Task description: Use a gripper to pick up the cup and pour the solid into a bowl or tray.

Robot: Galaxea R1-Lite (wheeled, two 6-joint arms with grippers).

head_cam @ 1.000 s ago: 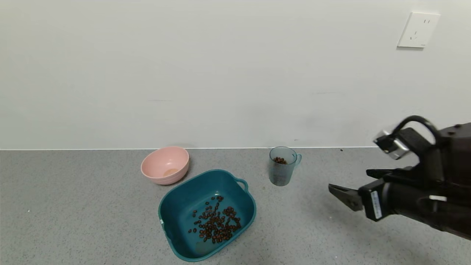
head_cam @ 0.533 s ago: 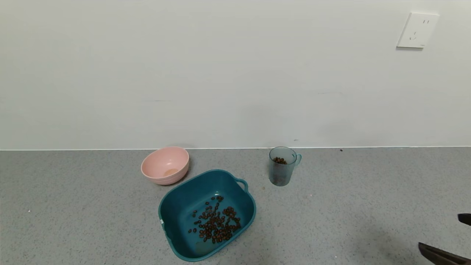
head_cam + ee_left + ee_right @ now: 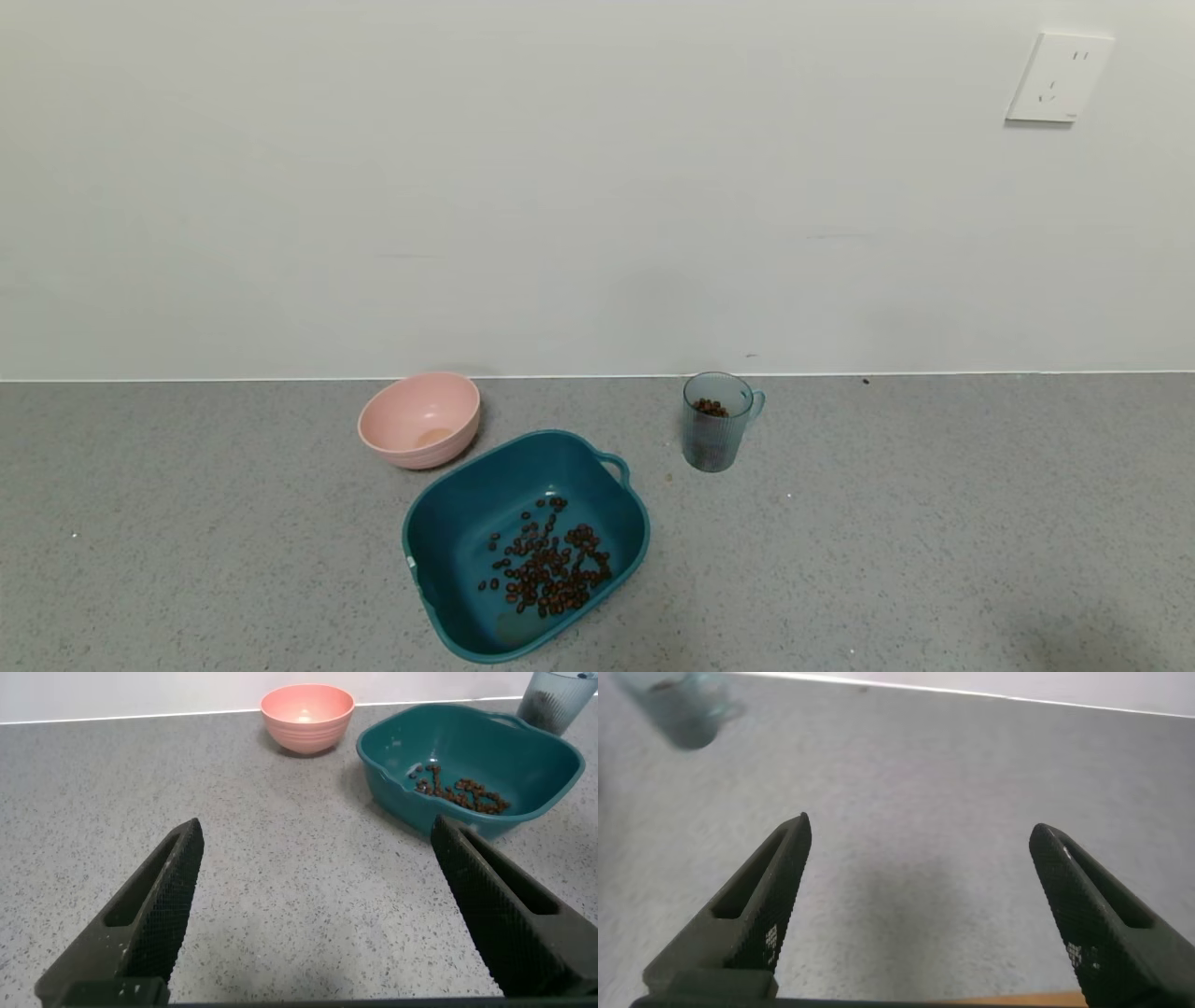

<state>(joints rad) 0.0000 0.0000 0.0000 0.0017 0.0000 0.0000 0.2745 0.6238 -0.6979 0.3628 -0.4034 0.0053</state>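
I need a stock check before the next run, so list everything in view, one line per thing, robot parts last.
cup: one, translucent blue-grey, upright near the wall, right of the tub, a few brown pieces inside.
tub: one, teal, front centre of the counter, apart from the cup.
brown pieces: many, dark brown, scattered on the tub floor.
pink bowl: one, pink, behind the tub's left corner.
wall socket: one, white, upper right wall.
counter: one, grey speckled.
left gripper: one, black, open, well above bare counter.
right gripper: one, black, open, over bare counter, away from the cup.
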